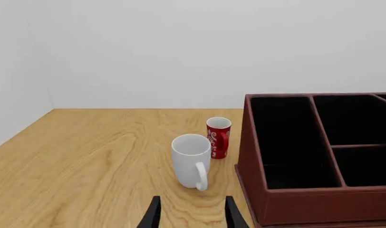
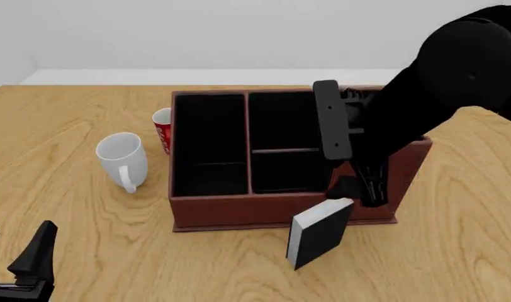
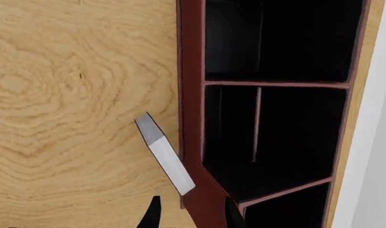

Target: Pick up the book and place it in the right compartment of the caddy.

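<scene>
Standing tilted on the worktop (image 2: 71,126), the book (image 2: 321,231) sat low and right of centre in the front view, just ahead of the caddy (image 2: 238,211), with its upper corner at the box's front wall. Whether it leaned on that wall or hung free of it could not be told. The right wrist view showed it as a slanted grey-white slab beside the front wall, ahead of the fingertips and not between them.

The right tool (image 2: 366,187) pointed down over the front right corner of the caddy. Its fingers were spread and gripped nothing, and the wrist view showed the box's wall running between them. The left tool (image 2: 21,264) waited in the bottom left corner of the front view, spread wide and empty, well apart from everything. A white mug (image 2: 121,160) and a red cup (image 2: 162,129) stood left of the caddy, clear of the job.

By my reading, the pick-up was the step in hand and was not yet achieved, since the book was outside the box and ungripped. The right compartment (image 3: 288,209) was largely hidden behind the arm in the front view and looked empty in the wrist view.

The next move would call for bringing the right tool out in front of the wall, closing it across the book's covers, then lifting above the tall end walls before lowering in. The lean made a clean grip doubtful, and a nudge might topple the book flat.
</scene>
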Robot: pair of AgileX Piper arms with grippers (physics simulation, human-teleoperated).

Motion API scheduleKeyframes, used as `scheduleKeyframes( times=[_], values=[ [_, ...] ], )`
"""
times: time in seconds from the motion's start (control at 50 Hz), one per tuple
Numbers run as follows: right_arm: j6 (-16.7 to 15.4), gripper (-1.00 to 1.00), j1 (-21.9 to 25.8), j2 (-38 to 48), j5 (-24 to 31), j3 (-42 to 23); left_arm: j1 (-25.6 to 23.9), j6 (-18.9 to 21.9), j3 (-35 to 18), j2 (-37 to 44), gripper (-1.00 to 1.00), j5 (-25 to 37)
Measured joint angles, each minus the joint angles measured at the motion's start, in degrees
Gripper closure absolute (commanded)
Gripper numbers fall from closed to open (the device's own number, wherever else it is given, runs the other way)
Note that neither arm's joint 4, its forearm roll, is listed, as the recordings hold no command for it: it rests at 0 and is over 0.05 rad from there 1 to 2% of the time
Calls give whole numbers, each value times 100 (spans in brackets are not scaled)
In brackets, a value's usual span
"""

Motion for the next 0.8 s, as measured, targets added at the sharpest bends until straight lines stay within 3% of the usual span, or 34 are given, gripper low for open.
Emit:
scheduleKeyframes(
  times=[0.8],
  values=[
    [27, -100, 402, 598, 3, -92, 0, 0, 0, 0, -100, 0]
  ],
)
